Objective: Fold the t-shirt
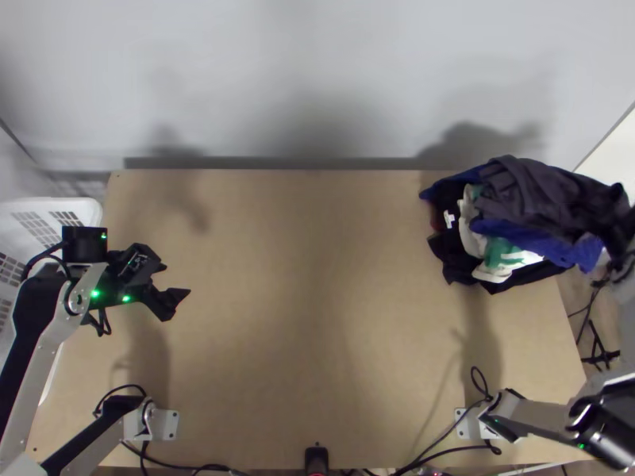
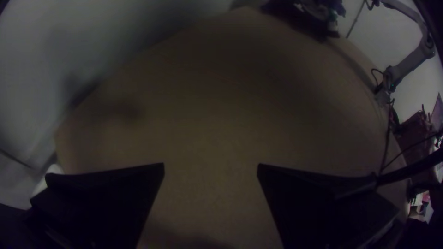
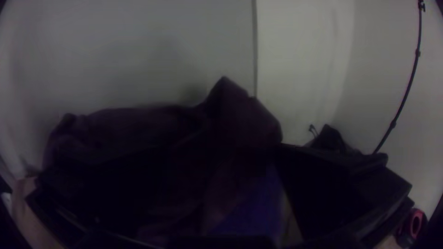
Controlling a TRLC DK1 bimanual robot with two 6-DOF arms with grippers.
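Over the light wooden desk's point(image 1: 317, 333) left side, the left black pincer point(image 1: 176, 279) stands open; farther off, the right black pincer point(image 1: 622, 228) gapes by a bunched grey, blue and white-green clothes heap point(image 1: 528, 198), far right; which is the t-shirt, I can't tell

Dark cloth point(image 1: 452, 266): near-black. Top cloth point(image 1: 528, 189): charcoal grey, looks plain. Middle cloth point(image 1: 533, 240): royal blue. Pale cloth point(image 1: 494, 274): off-white with green areas. Table point(image 1: 317, 317): light tan. Basket point(image 1: 83, 208): white, gridded side. Wall point(image 1: 317, 71): pale grey.
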